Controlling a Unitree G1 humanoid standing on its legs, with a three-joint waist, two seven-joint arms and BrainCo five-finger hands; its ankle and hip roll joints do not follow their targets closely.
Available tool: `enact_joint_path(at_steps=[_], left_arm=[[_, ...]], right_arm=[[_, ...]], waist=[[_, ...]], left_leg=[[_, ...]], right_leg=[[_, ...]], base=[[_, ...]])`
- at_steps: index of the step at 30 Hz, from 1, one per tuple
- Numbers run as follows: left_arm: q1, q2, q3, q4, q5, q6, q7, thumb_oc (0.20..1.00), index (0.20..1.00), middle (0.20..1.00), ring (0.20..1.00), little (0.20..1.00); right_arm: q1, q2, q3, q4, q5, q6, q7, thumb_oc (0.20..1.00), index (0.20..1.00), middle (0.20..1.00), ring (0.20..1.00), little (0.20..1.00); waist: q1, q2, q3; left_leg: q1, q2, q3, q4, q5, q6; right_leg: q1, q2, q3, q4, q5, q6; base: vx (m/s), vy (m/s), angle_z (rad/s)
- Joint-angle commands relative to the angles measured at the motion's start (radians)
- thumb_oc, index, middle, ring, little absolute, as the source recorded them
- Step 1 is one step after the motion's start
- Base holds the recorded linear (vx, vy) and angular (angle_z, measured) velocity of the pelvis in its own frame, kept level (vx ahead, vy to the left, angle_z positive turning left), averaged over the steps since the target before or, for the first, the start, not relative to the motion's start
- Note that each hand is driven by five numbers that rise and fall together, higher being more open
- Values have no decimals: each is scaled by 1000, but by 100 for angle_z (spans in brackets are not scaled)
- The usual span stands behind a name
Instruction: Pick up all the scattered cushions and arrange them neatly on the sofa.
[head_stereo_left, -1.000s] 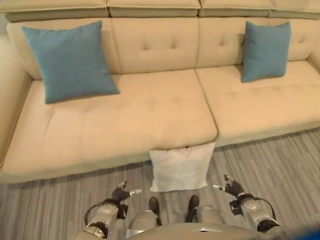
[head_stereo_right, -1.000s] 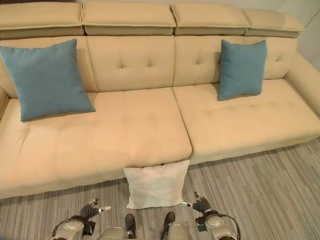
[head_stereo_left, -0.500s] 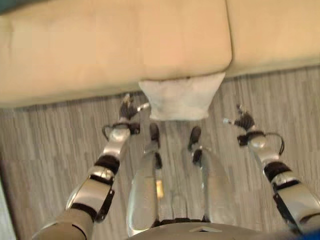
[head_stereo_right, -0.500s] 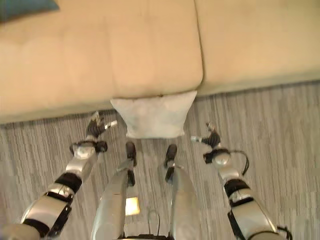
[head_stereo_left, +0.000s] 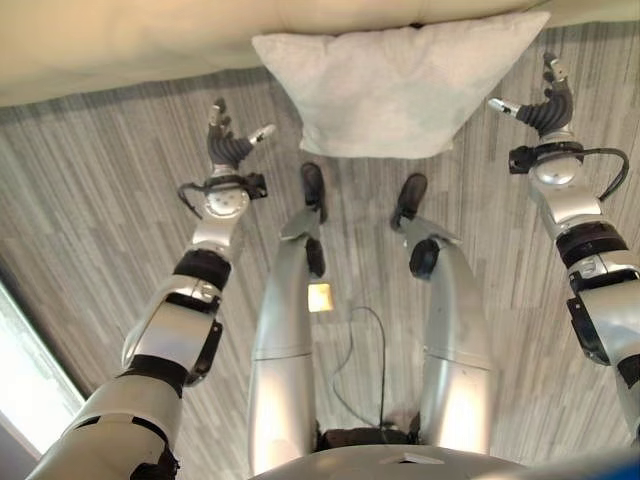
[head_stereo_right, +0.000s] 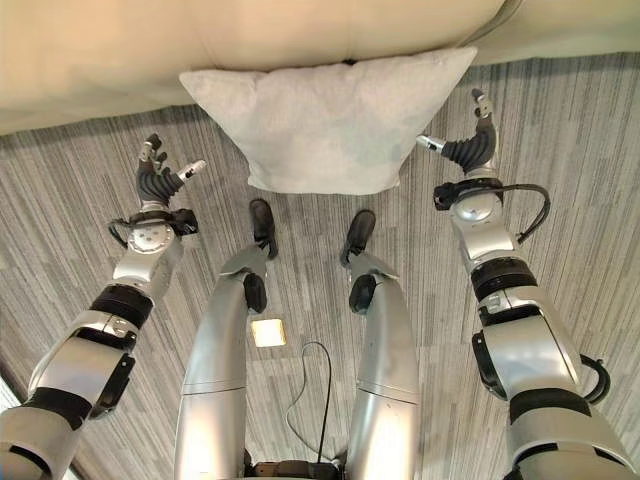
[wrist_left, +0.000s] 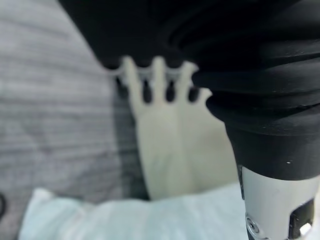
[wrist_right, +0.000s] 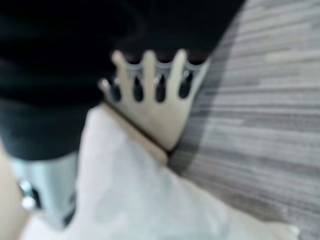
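Note:
A white cushion (head_stereo_left: 400, 85) lies on the grey striped floor, its far edge against the base of the beige sofa (head_stereo_left: 120, 45). My left hand (head_stereo_left: 226, 145) hovers open to the cushion's left, a short gap away. At the cushion's right corner my right hand (head_stereo_left: 546, 105) is open too, fingers relaxed and close to the fabric. In the left wrist view the cushion (wrist_left: 125, 217) shows pale past the hand's cover. The right wrist view has the cushion (wrist_right: 145, 200) lying beside the sofa's front (wrist_right: 155, 117).
The sofa's front edge (head_stereo_right: 250, 40) runs across the far side of the floor. Grey striped flooring (head_stereo_right: 600, 200) stretches open on both sides of the cushion.
The camera has tilted further down, so the blue cushions have left the picture. Both hands have reached forward and now flank the white cushion.

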Motion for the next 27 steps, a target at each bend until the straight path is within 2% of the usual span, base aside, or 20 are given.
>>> enact_joint_path(at_steps=[1,8,11,15,23,26,27], left_arm=[[57,19,9,10,-45,-51,-27,1000,1000,1000,1000,1000],[-59,44,-30,-35,-105,-81,-35,1000,1000,1000,1000,1000],[-105,34,-61,-59,-112,-82,-34,1000,1000,1000,1000,1000],[-174,-8,-111,-49,-116,-76,-28,1000,1000,1000,1000,1000],[-293,-122,-172,-42,-132,-80,-2,1000,1000,1000,1000,1000],[-340,-194,-176,-24,-161,-91,11,1000,1000,1000,1000,1000],[-340,-223,-169,-31,-171,-101,17,799,799,799,799,799]], right_arm=[[128,-37,35,-20,27,-45,-25,1000,1000,1000,1000,1000],[42,-71,100,6,29,-44,-10,1000,1000,1000,1000,1000],[-14,-90,145,8,21,-43,1,1000,1000,1000,1000,1000],[-120,-67,220,37,18,-35,10,1000,1000,1000,1000,1000],[-311,26,331,39,3,-25,1,1000,1000,1000,1000,1000],[-361,143,345,29,29,-29,-4,1000,1000,1000,1000,1000],[-361,195,340,11,42,-35,-3,200,200,200,200,200]], waist=[[-26,14,-178],[-36,11,-171],[-38,15,-167],[-32,22,-164],[-21,37,-135],[-18,43,-121],[-17,44,-122]], left_leg=[[-34,-21,-52,-64,23,-40],[-140,-33,-45,-30,9,-27],[-189,-37,-33,-4,-1,-19],[-233,-43,-19,31,-14,-6],[-277,-47,-15,64,-11,1],[-281,-45,-17,72,-2,-3],[-283,-44,-19,75,-1,-2]], right_leg=[[2,-9,15,-15,4,115],[-115,-11,41,17,2,122],[-170,-16,55,41,3,128],[-228,-12,79,70,3,129],[-273,-9,92,97,11,138],[-273,-4,85,101,14,138],[-273,0,81,100,14,138]], base=[[40,47,3],[39,39,-6],[62,53,-2],[55,32,-4],[10,5,-2],[5,-13,-1],[20,-49,-3]])
